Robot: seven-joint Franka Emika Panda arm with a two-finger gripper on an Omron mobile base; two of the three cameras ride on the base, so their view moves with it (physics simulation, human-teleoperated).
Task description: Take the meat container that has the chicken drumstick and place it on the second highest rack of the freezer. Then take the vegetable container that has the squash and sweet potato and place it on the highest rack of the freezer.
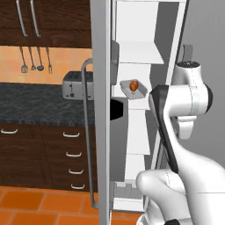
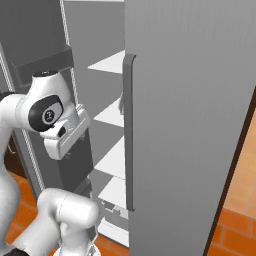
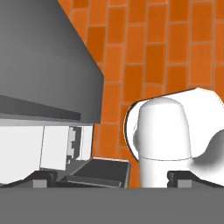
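The meat container point(image 1: 133, 89) with the chicken drumstick point(image 1: 134, 85) is resting on a white rack inside the open freezer point(image 1: 132, 52), so the first placement is judged complete. The hand point(image 3: 113, 177) is hanging empty, fingers spread wide, facing the floor. Next comes fetching the vegetable container.

Dark wooden cabinets point(image 1: 44, 19) fill the upper left of the left base view, with long metal handles. Below them, an orange tiled backsplash point(image 1: 66, 59) carries hanging utensils point(image 1: 35, 59) — a toaster point(image 1: 77, 85) sits on the dark speckled counter point(image 1: 39, 103). Dark drawers point(image 1: 66, 154) stand lower left — orange floor tiles point(image 1: 39, 204) run beneath.
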